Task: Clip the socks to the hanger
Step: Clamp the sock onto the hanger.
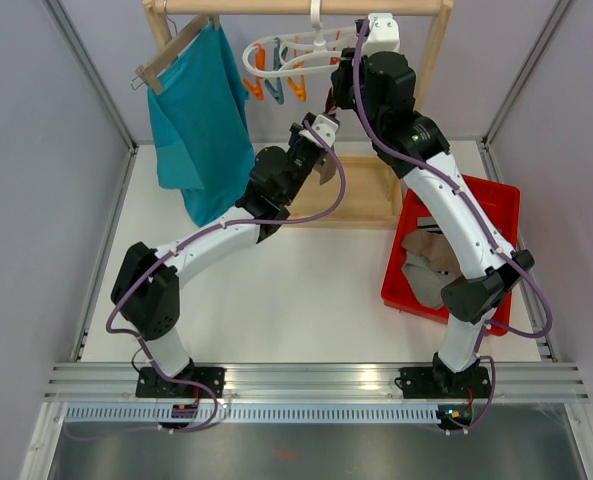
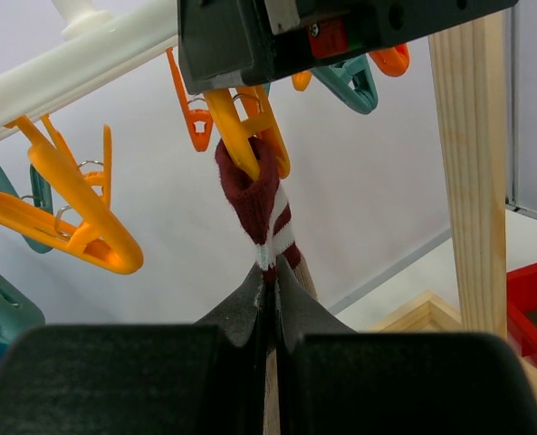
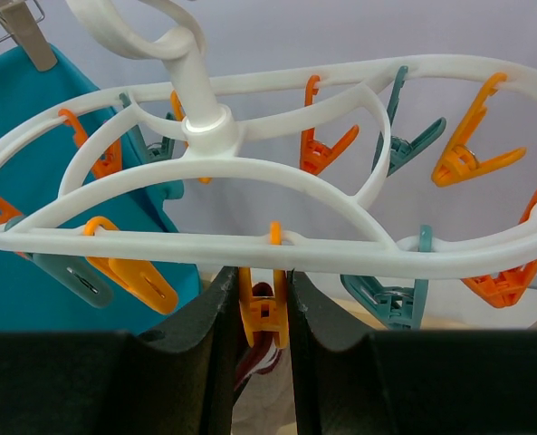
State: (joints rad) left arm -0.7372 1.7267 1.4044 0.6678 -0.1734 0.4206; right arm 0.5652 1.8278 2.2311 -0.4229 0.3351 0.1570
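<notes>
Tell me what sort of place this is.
Probably a robotics lab test cell staged for laundry drying: a walled white tabletop, a wooden rack carrying a white clip hanger, and a red bin of socks.

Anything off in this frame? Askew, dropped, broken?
Nothing spilled or broken. Only oddity: the wooden hanger sits tilted, so the teal shirt hangs lopsided. The left gripper holds the sock up to an orange clip that the right gripper pinches; spare socks lie in the red bin.
</notes>
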